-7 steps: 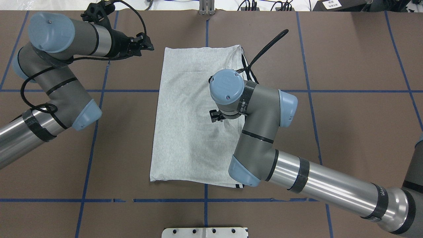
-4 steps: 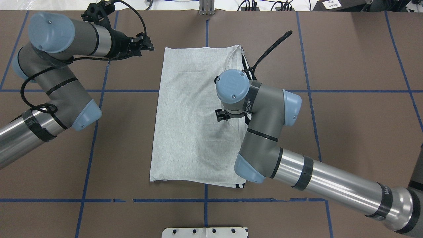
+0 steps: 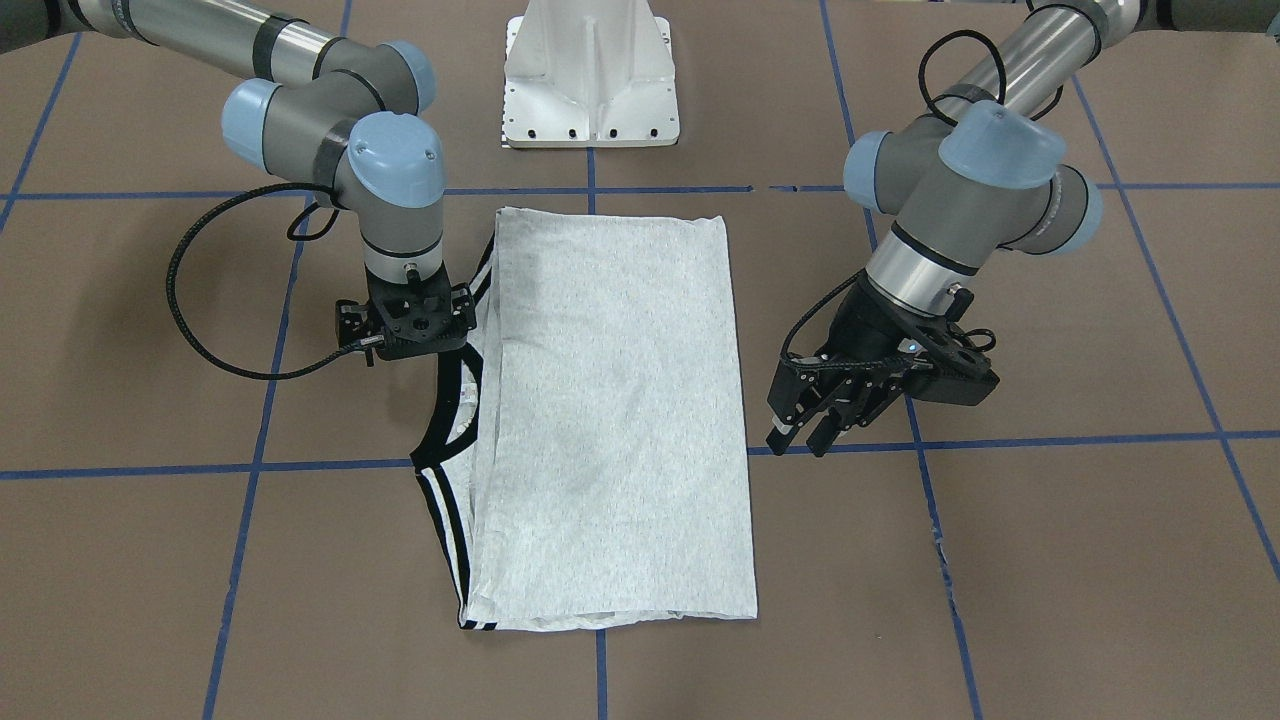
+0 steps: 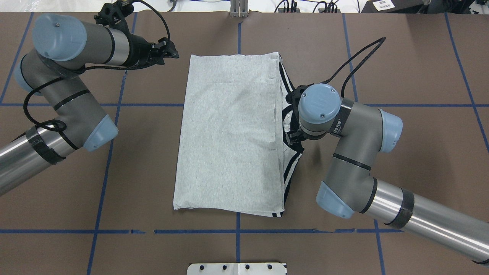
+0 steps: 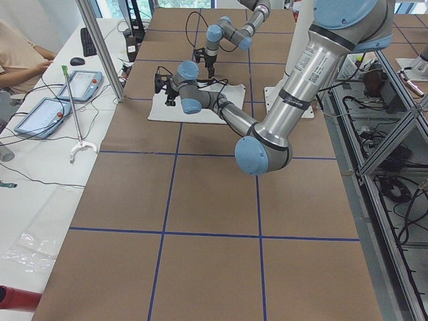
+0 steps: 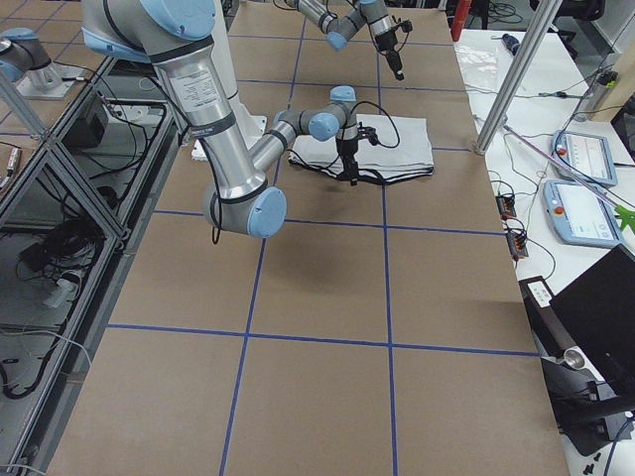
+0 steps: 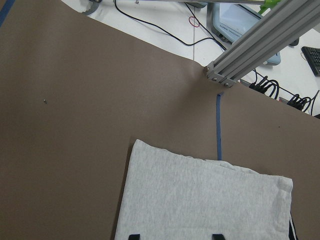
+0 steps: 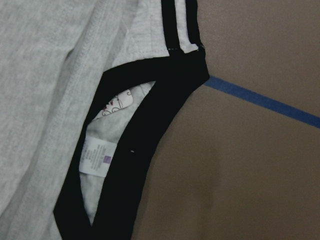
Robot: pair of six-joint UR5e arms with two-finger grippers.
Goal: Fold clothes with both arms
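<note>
T-shirt (image 4: 229,133): It lies flat on the brown table (image 4: 401,68) between my two arms, folded into a long grey rectangle with the print turned inward.

Collar (image 8: 150,145): The black neckband pokes out from under the long edge on my right arm's side, with the striped trim (image 3: 445,520) beside it. Inside the opening I see the neck label (image 8: 97,157) and a sliver of the print.

Right gripper (image 3: 408,328): It points straight down over the collar, just beside the folded edge. Its own camera shows no fingers, so I cannot tell whether they are apart or together, or whether they touch the cloth.

Left gripper (image 3: 800,440): It hovers off the shirt on the opposite long side, near the far corner. The fingers are apart with nothing between them, and it is tilted towards the cloth.

Why so placed: As I read it, the left gripper waits clear of the shirt so the cloth is not disturbed, yet close enough to take a corner.

Step in hand: My guess is that the right arm is dealing with the stray collar edge.

Progress: The lengthwise folds look done; the crosswise fold is not.

Next need: Both grippers must pinch matching corners of one short edge.

Risk: A protruding collar could leave the final fold lopsided.
</note>
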